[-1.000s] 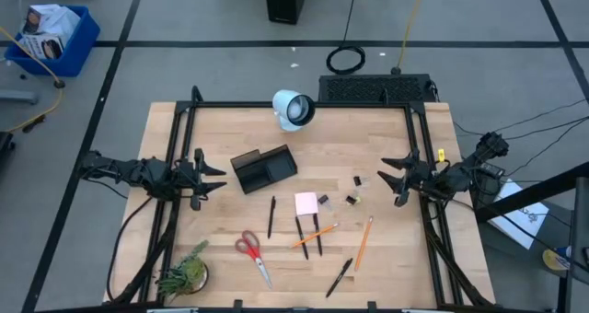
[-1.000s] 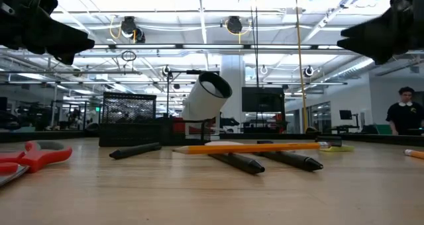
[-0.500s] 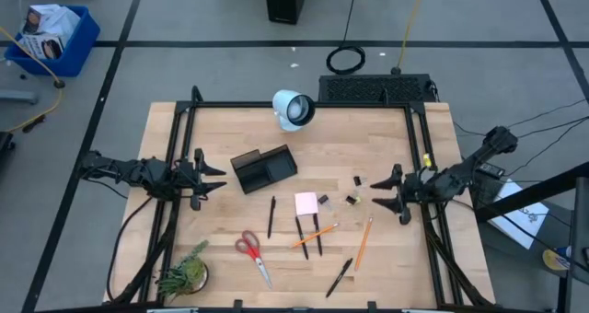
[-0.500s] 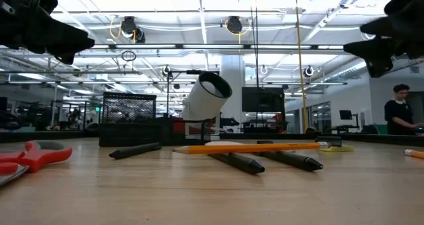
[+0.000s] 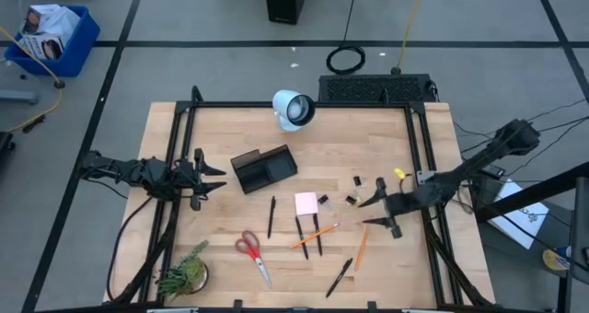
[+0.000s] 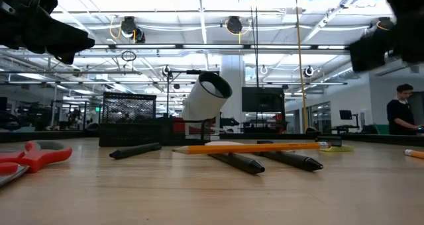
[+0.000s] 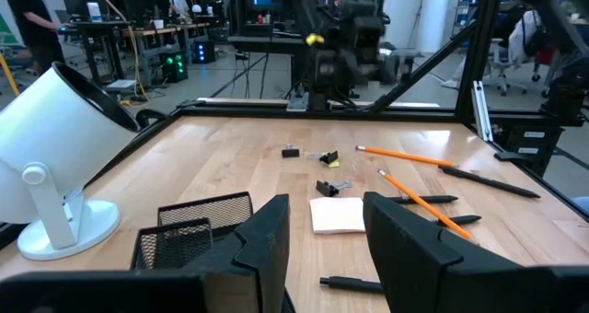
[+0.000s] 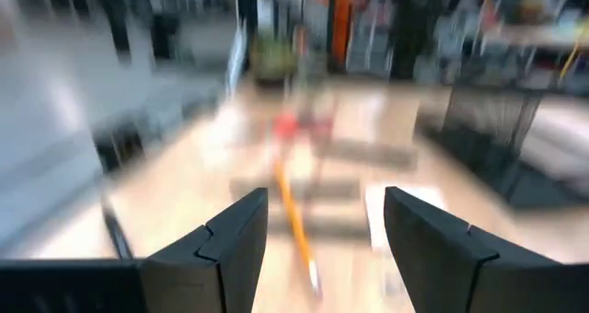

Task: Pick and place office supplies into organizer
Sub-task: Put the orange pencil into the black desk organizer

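- While the left gripper [image 5: 213, 179] hangs at the bench's [image 5: 230, 129] 9 o'clock edge with its jaws part open and empty, the right gripper [image 5: 373, 211] reaches in from the 3 o'clock edge, jaws half open and holding nothing.
- Just off the right gripper's fingertips lies an orange pencil [image 5: 362, 243]; in the right wrist view a second one runs straight out between the two fingers [image 8: 230, 235], though that view is too smeared to show more.
- At about 10 o'clock from bench centre sits the black organizer [image 5: 263, 168], a bare strip of wood between it and the left gripper.
- South of the organizer the supplies lie scattered: a pink sticky pad [image 5: 306, 203] near centre, black pens [image 5: 271, 215] beside and below it, a second pencil [image 5: 314, 235] crossing them, and red-handled scissors [image 5: 251, 255] toward 7 o'clock.
- Small clips [image 5: 353, 200] lie just right of the pad, close to the right gripper.
- At 12 o'clock a white lamp [image 5: 293, 109] stands near the far edge; a green plant [image 5: 184, 274] fills the 7 o'clock corner.
- Open wood runs along the far half of the bench between lamp and right rail.
- Beyond the bench, in the low view, a person [image 6: 400, 112] stands at the right.
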Robot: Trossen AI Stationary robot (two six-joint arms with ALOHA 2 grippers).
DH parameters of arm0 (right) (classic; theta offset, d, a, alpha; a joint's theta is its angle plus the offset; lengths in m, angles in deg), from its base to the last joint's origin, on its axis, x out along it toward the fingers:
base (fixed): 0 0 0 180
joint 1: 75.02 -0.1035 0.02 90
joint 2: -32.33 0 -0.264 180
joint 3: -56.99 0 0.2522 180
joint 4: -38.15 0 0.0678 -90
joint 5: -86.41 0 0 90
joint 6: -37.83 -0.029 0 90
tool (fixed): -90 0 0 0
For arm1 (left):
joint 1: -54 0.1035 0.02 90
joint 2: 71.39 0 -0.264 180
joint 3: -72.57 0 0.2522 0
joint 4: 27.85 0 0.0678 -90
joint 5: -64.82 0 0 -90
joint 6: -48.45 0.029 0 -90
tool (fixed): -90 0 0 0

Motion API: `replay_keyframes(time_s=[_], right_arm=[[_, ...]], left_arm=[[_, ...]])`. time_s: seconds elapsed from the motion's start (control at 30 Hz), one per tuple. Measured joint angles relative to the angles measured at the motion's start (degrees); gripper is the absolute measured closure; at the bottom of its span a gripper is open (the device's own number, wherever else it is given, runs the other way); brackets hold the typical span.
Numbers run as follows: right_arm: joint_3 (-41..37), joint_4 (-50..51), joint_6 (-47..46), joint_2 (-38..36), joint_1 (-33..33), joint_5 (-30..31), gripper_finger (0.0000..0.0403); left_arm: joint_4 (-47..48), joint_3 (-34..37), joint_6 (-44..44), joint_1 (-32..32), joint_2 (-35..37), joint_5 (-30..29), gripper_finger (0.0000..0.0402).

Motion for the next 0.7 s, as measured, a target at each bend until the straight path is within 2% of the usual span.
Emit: replay_keyframes(time_s=[0.07, 0.13, 0.2, 0.43, 0.57, 0.7], right_arm=[[3.13, 1.42, 0.2, 7.29, 1.44, -4.17, 0.0195], [7.11, -1.67, 1.47, 13.48, 2.1, -8.24, 0.0195], [10.3, -2.23, 3.65, 18.74, 2.51, -10.17, 0.0195], [16.55, -1.63, 9.96, 28.01, 2.78, -9.83, 0.0195], [19.55, -1.51, 7.92, 33.2, 4.1, -9.6, 0.0195], [20.77, -1.66, 8.79, 39.61, 4.97, -4.87, 0.0195]], left_arm=[[0.0, 0.0, -0.01, 0.0, 0.0, 0.01, 0.0256], [-0.02, -0.01, -0.01, 0.01, 0.01, 0.0, 0.0256], [-0.07, 0.0, 0.01, 0.01, 0.0, 0.0, 0.0256], [-0.06, 0.0, -0.01, -0.01, 0.0, 0.0, 0.0256], [-0.07, 0.0, -0.01, -0.01, 0.0, 0.0, 0.0256], [-0.08, 0.0, -0.01, 0.01, 0.01, 0.0, 0.0256]])
